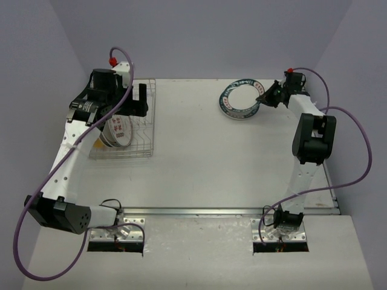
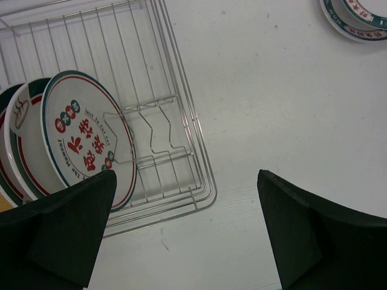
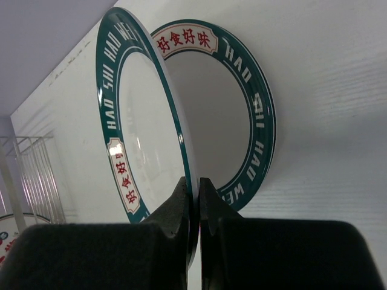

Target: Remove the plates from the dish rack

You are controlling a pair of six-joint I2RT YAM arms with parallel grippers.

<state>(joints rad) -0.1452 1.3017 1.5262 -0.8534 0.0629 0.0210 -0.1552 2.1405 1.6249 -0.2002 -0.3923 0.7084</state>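
Glossy glazed plates [image 2: 78, 139], shiny metal wire dish rack [image 2: 187, 109], matt white table [image 2: 272, 90].

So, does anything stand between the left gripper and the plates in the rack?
Nothing visible does. The open left gripper hangs above the dish rack; the front plate stands uncovered just below it.

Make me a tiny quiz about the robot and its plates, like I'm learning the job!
1. True or false: the left tool is shut.
2. The right tool pinches: A) the edge of a teal-rimmed plate, B) a cup, C) nothing.
3. Fill the gap: the plate with red characters stands in the ___.
Key: 1 false; 2 A; 3 dish rack.
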